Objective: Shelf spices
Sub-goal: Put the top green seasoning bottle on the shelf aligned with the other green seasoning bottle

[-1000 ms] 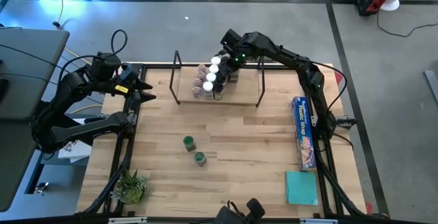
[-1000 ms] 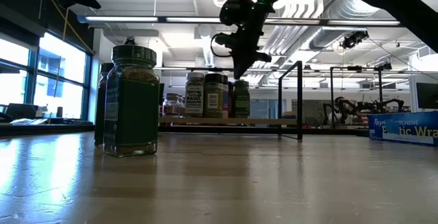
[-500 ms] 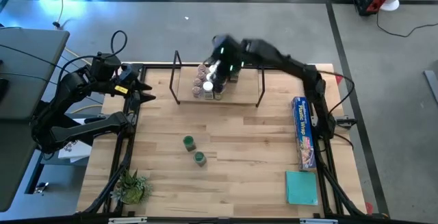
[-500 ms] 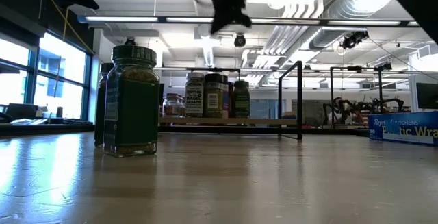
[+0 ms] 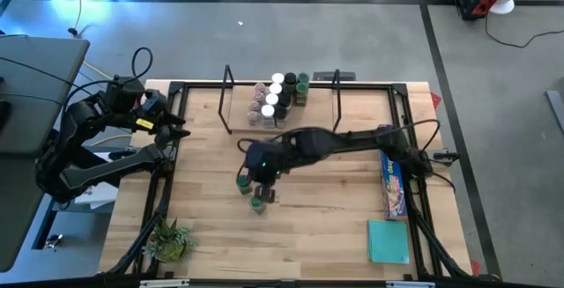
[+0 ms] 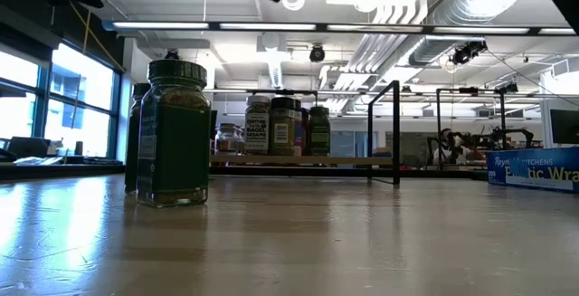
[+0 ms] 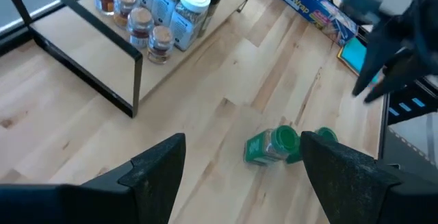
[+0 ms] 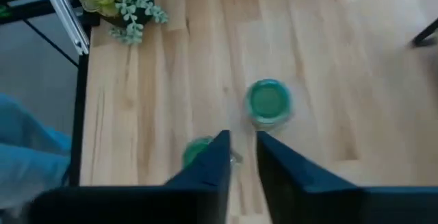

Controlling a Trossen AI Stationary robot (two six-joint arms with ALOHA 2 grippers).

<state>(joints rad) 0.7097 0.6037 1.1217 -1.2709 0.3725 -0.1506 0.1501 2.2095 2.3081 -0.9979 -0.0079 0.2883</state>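
2 green-lidded jars [image 5: 248, 192] stand at centre-left of the table [image 5: 335, 209], well apart from the shelf [image 5: 280, 122] above. Rigid, light, probably smooth; best gripped across the lid. The right pincer [image 8: 241, 157] hovers over them, fingers slightly parted, empty. The left pincer [image 7: 243, 162] waits released, upper left.

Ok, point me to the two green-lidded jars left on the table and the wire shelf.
Green jar nearer the shelf [image 5: 242, 182], high view, on its lid.
Green jar farther from the shelf [image 5: 257, 203], high view, on its lid.
Shelf [image 5: 322, 122], high view, on its bare wooden board.
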